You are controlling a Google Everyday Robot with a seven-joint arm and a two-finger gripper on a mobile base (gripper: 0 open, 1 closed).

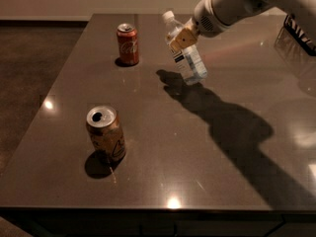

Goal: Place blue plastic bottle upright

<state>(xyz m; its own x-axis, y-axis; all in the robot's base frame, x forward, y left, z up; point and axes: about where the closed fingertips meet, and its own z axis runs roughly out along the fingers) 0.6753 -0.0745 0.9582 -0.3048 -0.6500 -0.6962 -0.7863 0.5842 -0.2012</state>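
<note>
Gripper (181, 39) clamped on blue plastic bottle (193, 65), tilted w/ cap up-left, base near tabletop (197, 172), so approx halfway: righting, set-down & release left

The tan, blocky gripper (181, 39) hangs above the dark table's (197, 147) far half; right behind it sits a grey speckled wrist band (206, 22), then a smooth, white, rounded arm (234, 1).
</note>
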